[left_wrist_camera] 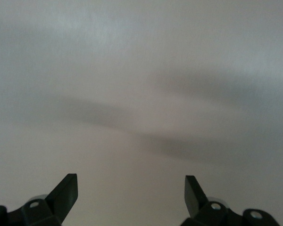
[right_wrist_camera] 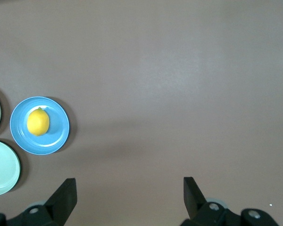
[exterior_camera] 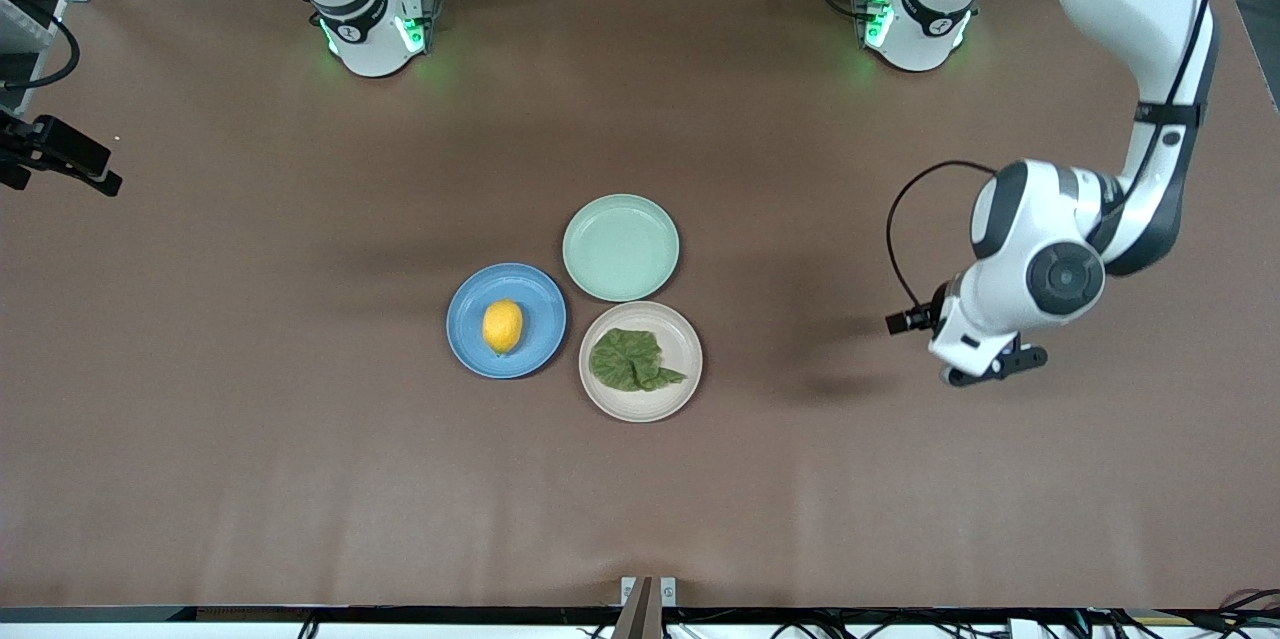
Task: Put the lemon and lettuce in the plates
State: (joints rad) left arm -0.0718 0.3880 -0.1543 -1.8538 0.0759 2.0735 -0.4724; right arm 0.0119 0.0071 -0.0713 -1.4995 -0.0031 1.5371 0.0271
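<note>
The yellow lemon (exterior_camera: 502, 326) lies in the blue plate (exterior_camera: 535, 299) near the table's middle. The dark green lettuce (exterior_camera: 628, 359) lies in the beige-pink plate (exterior_camera: 662, 405), beside the blue plate toward the left arm's end. My left gripper (exterior_camera: 992, 369) is open and empty, low over bare table toward the left arm's end; its wrist view shows only its spread fingertips (left_wrist_camera: 66, 188) and table. My right gripper (right_wrist_camera: 129, 183) is open and empty, high up and at the edge of the front view; its wrist view shows the lemon (right_wrist_camera: 38, 121) in the blue plate (right_wrist_camera: 57, 135).
An empty mint-green plate (exterior_camera: 620, 247) sits close to both plates, farther from the front camera; it also shows in the right wrist view (right_wrist_camera: 2, 167). My black right gripper (exterior_camera: 60, 154) juts in at the right arm's end of the table.
</note>
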